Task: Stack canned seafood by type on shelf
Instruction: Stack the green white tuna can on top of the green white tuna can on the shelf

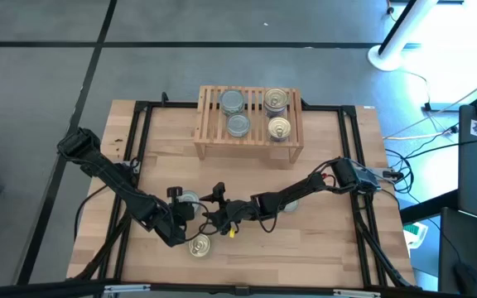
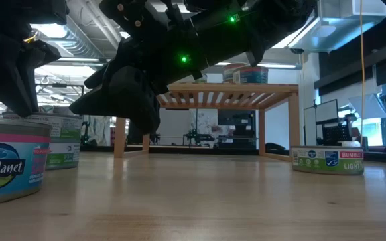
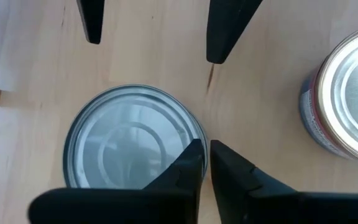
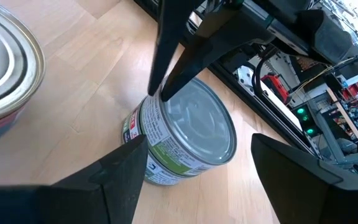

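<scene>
Tins on the shelf [image 1: 248, 124] number four in the high view: two silver-topped [image 1: 233, 103] on its left half, two gold-topped [image 1: 277, 101] on its right; a fifth, gold tin [image 1: 199, 245] lies near the table's front edge, a silver one [image 1: 188, 199] is half covered by the left gripper [image 1: 180, 205], and the right gripper [image 1: 214, 209] sits close beside it. Low view: dark arms block the shelf's upper left part, four tins stand on the table, two of them stacked, and the nearest, at the picture's left, is cut off. Left wrist view: fingers nearly together, gripping nothing, over a silver tin's rim. Right wrist view: fingers spread wide, empty, flanking that green-labelled tin [image 4: 188, 130].
</scene>
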Action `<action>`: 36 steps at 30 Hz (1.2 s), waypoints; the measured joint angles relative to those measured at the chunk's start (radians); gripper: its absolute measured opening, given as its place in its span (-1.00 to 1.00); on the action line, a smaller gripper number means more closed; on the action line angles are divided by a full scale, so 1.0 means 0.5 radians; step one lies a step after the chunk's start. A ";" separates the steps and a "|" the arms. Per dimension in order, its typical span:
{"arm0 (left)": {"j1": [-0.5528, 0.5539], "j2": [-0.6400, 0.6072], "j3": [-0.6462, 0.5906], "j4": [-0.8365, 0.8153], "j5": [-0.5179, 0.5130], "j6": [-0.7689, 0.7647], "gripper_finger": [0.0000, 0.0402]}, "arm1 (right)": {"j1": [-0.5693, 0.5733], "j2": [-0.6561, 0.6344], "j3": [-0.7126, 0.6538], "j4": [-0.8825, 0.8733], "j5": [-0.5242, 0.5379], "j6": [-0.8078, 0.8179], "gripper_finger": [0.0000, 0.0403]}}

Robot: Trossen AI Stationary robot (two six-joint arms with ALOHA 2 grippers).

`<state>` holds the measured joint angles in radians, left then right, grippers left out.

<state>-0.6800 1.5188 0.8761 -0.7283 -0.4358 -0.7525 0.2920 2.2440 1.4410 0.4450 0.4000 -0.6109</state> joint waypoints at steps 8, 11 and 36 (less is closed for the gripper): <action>0.000 -0.001 0.000 -0.002 -0.004 0.000 -0.98 | 0.000 0.000 0.000 0.001 -0.001 0.000 0.42; 0.000 -0.001 0.000 0.000 -0.006 0.001 -0.99 | 0.000 0.000 0.000 -0.002 -0.055 -0.001 0.42; 0.000 0.005 0.067 0.007 -0.014 0.005 -1.00 | 0.000 0.000 0.000 -0.063 -0.174 -0.293 0.42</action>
<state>-0.6800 1.5211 0.9096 -0.7250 -0.4427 -0.7502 0.2920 2.2440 1.4410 0.4134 0.3130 -0.7576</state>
